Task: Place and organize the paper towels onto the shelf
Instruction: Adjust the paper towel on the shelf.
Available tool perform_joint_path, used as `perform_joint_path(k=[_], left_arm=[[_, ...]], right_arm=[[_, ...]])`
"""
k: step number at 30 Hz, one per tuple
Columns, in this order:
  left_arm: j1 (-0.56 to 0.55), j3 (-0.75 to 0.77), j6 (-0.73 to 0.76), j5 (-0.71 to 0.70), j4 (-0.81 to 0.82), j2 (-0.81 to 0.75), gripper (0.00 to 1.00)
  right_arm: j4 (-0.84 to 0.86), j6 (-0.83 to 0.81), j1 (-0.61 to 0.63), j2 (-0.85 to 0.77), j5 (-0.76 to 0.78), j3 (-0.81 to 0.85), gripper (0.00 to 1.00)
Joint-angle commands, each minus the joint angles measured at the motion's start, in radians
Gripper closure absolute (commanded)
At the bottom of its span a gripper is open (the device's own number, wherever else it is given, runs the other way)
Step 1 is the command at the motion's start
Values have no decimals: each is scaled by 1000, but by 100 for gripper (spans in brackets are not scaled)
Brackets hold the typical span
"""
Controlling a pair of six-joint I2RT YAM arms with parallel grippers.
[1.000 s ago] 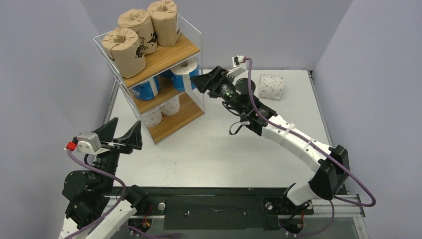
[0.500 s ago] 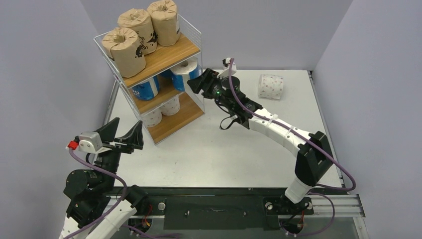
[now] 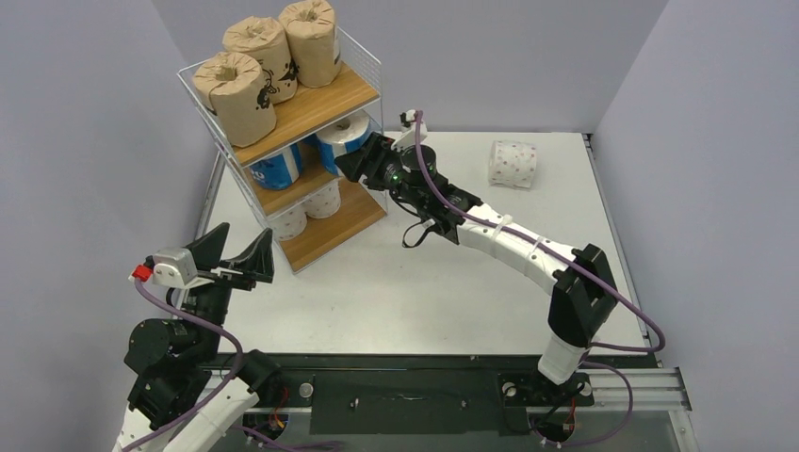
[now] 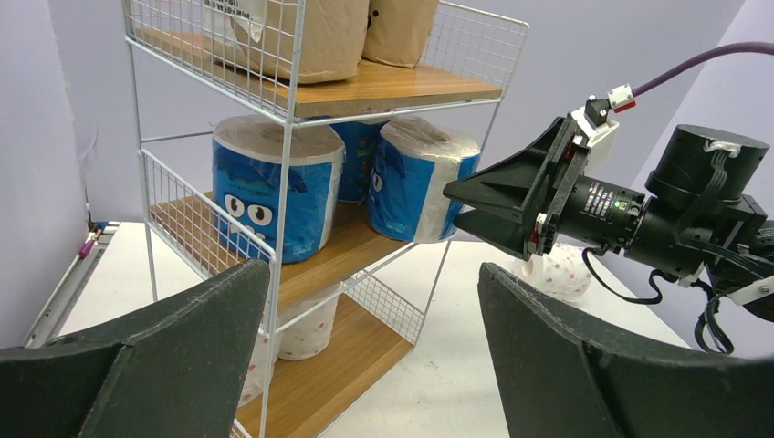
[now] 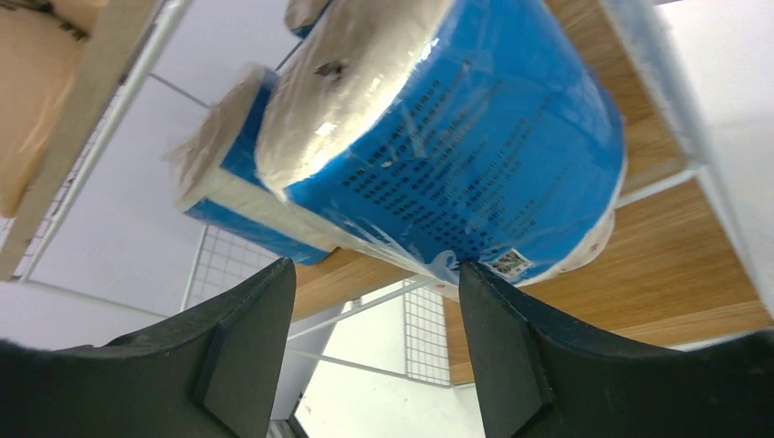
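The shelf (image 3: 316, 105) stands at the back left. Its top board carries three brown-wrapped paper towels (image 3: 266, 58). Blue-wrapped rolls (image 3: 278, 169) sit on the middle board, white ones (image 3: 323, 200) on the bottom board. My right gripper (image 3: 351, 161) is open, its tips against the rightmost blue roll (image 3: 341, 137) at the middle board's right edge. In the right wrist view that roll (image 5: 475, 155) lies just beyond the right gripper (image 5: 376, 266), touching the right fingertip (image 5: 467, 272). My left gripper (image 3: 240, 248) is open and empty, in front of the shelf's left corner.
One white dotted roll (image 3: 513, 163) lies on its side on the table at the back right; the left wrist view shows it (image 4: 564, 274) behind the right arm. Grey walls close in the table on three sides.
My right gripper has moved left toward the shelf, and the rightmost blue roll has shifted a little further in on the middle board. The left arm has hardly moved.
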Motion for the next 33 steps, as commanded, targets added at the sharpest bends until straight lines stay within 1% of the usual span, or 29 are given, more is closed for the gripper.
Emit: perform_joint_path(k=[1, 5, 10, 15, 16, 18, 19, 20, 21, 23, 25, 33], left_arm=[[3, -2, -11, 11, 39, 3, 17], [3, -2, -11, 10, 34, -5, 17], [3, -7, -8, 7, 28, -15, 17], [3, -9, -9, 8, 29, -20, 16], [3, -9, -11, 9, 29, -21, 16], [3, -9, -14, 11, 30, -22, 16], [4, -9, -14, 11, 30, -22, 16], [3, -8, -14, 11, 28, -23, 16], [3, -7, -14, 11, 26, -24, 16], [3, -4, -14, 9, 20, -25, 16], [3, -3, -14, 7, 16, -28, 16], [3, -4, -15, 4, 8, -33, 16]], right_arm=[[26, -17, 33, 20, -21, 77, 39], [37, -31, 30, -29, -5, 31, 39], [77, -49, -3, -148, 45, -75, 38], [74, -45, -49, -188, 91, -97, 40], [73, -27, -69, -179, 91, -93, 41], [69, 6, -99, -150, 73, -73, 47], [67, 16, -106, -139, 64, -64, 52], [63, 31, -117, -112, 49, -42, 55], [55, 35, -120, -87, 44, -19, 60], [41, 41, -123, -55, 43, 14, 66], [34, 50, -124, -29, 17, 39, 69], [8, 76, -106, 55, -11, 107, 71]])
